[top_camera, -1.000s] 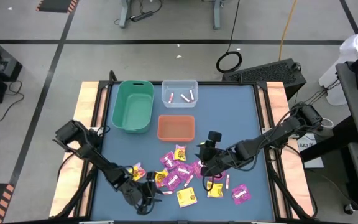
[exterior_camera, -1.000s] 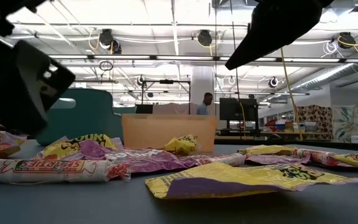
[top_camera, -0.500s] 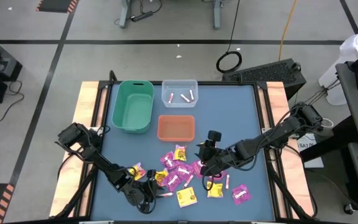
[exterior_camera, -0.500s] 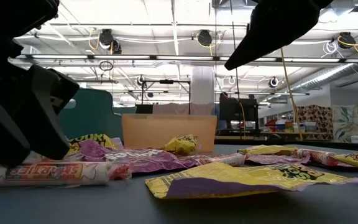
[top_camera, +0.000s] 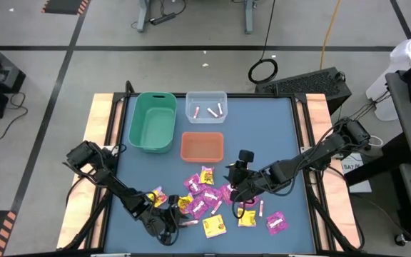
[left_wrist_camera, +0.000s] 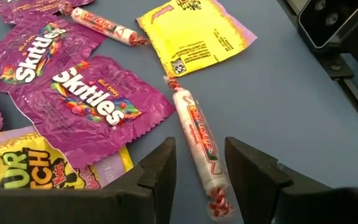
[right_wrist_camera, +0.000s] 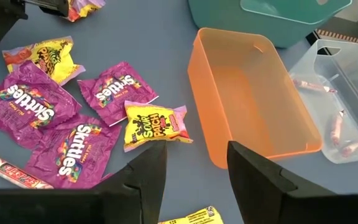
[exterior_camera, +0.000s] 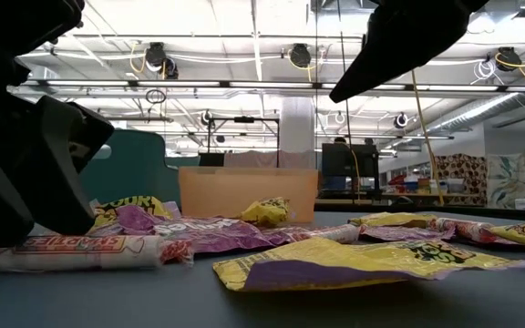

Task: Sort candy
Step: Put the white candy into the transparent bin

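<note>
Left pincer (left_wrist_camera: pixel 197 165) low over a candy stick (left_wrist_camera: pixel 199 137)

Its fingers stand apart astride the stick on the worktop (top_camera: pixel 284 135); right pincer (right_wrist_camera: pixel 191 168) hangs parted above the candy (top_camera: pixel 205 200) pile.

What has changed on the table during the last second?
The left gripper came down around a pink-white candy stick, its fingers open on either side, not yet closed. The right gripper stayed above the pile, and the packets and three bins did not move.

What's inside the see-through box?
The clear bin holds three thin pale pink-white candy sticks, lying loose on its floor. No yellow or purple packets show in it. The right wrist view cuts off part of it.
</note>
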